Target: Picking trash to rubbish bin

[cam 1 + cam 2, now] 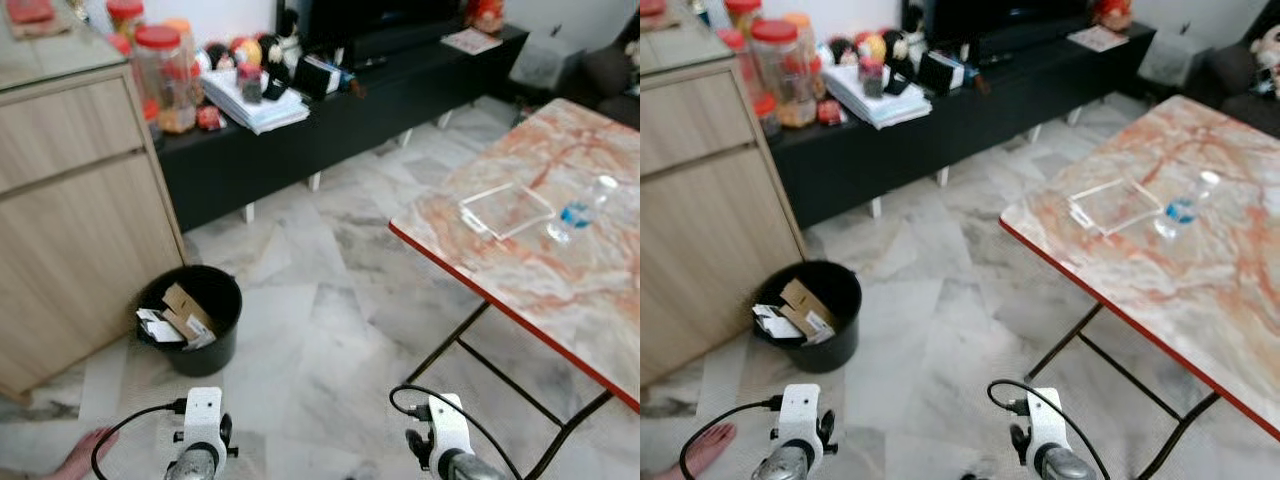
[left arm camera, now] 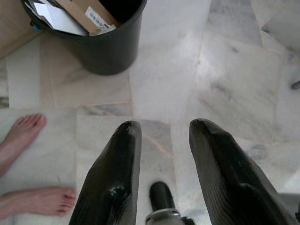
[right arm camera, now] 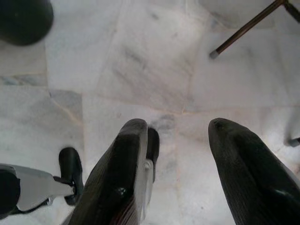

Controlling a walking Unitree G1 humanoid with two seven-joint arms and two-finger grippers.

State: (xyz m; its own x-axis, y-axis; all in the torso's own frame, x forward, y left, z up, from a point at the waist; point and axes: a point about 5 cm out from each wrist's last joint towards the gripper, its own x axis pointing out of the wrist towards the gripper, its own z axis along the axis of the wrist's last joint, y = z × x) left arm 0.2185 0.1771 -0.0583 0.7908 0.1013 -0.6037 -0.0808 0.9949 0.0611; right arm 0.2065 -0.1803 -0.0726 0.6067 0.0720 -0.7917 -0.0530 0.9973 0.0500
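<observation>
Black rubbish bin [image 1: 190,318] holds cardboard | bottle [image 1: 582,209] on marble table [image 1: 560,290] | left claw [image 2: 161,136], right claw [image 3: 180,136] agape, empty

Marble floor [image 1: 330,300], black TV bench [image 1: 330,120]

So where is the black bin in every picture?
Left eye view: the black bin stands on the floor at lower left, beside the wooden cabinet.
Right eye view: the bin is at lower left again, by the same cabinet.
Left wrist view: it is at the top left, with cardboard inside.
Right wrist view: a dark round edge in the top left corner may be it.
Shared landmark: the marble floor.
</observation>
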